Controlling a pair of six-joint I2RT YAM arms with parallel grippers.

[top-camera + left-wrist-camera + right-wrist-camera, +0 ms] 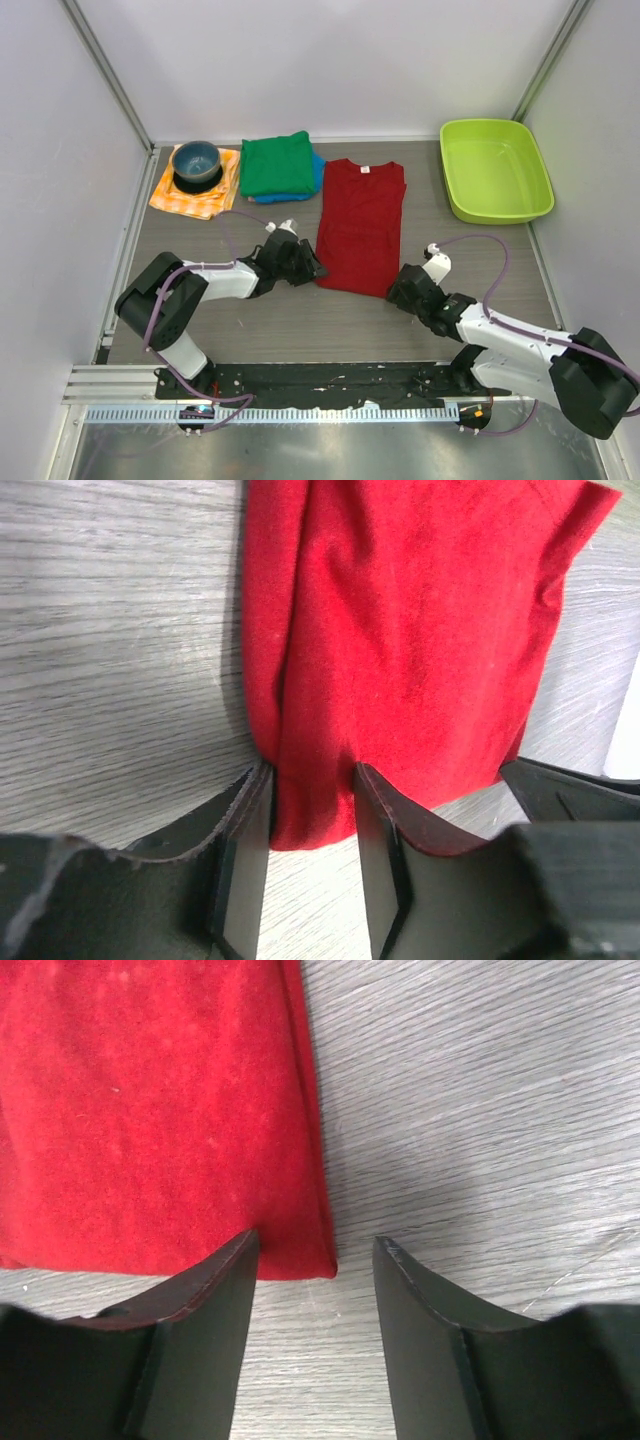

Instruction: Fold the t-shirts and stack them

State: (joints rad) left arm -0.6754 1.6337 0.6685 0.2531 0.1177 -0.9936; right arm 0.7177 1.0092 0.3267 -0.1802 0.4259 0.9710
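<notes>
The right gripper [315, 1260] is straddling the near right hem corner of the dark red t-shirt [360, 225], fingers standing apart. The left gripper [312, 810] is bracketing the near left corner, cloth touching both fingers; whether it is clamping, I cannot tell. The shirt is lying lengthwise, collar away from the arms.

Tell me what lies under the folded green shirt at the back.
A blue t-shirt: only its edge shows along the right and near sides of the green t-shirt. The rest, and anything beneath, is covered.
</notes>
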